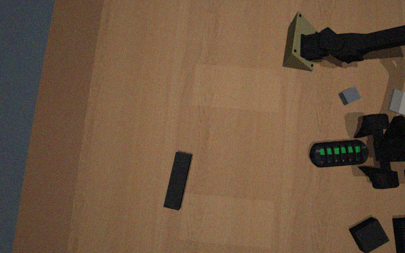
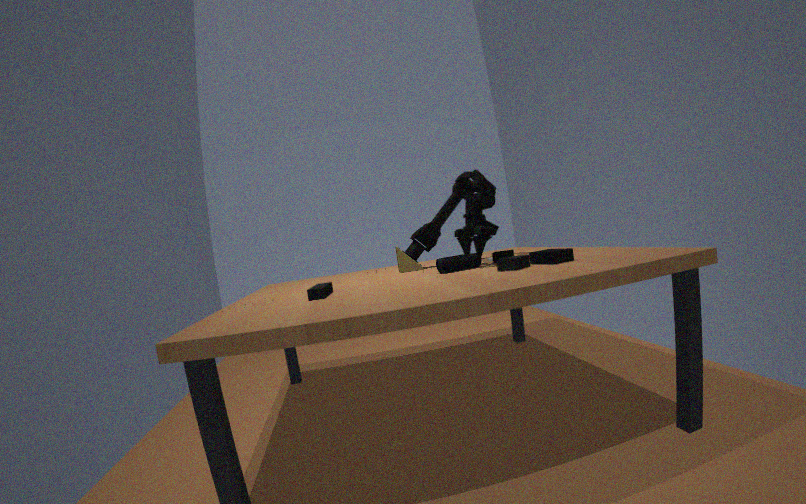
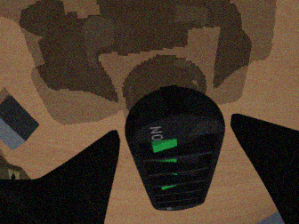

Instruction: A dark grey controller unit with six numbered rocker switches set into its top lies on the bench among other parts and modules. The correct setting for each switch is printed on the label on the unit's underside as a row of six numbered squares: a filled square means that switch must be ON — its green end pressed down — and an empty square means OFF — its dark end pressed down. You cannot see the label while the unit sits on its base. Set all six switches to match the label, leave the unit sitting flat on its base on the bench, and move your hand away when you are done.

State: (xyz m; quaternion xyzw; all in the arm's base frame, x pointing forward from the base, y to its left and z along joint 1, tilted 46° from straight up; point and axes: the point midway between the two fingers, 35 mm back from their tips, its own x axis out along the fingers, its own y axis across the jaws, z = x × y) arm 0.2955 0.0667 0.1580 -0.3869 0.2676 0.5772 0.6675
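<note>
The dark grey controller unit (image 1: 338,155) (image 2: 456,264) (image 3: 178,107) sits on the bench with its switch side up. Six green switch ends show in a row along its upper half in the top view. Which ends are pressed down is too dark and small to tell, and the underside label is hidden. My gripper (image 1: 358,152) (image 2: 474,254) (image 3: 175,128) is open and points down at the unit's right end. Its fingertips stand on either side of the unit, with a gap to each side in the wrist view. It holds nothing.
A small blue-grey block (image 1: 351,95) (image 3: 12,133) and a pale block (image 1: 397,101) lie near the unit. A dark block (image 1: 370,234) is beyond the lower finger. A long black bar (image 1: 178,180) (image 2: 319,291) lies farther left. The olive mount (image 1: 291,49) (image 2: 407,263) holds the arm's base.
</note>
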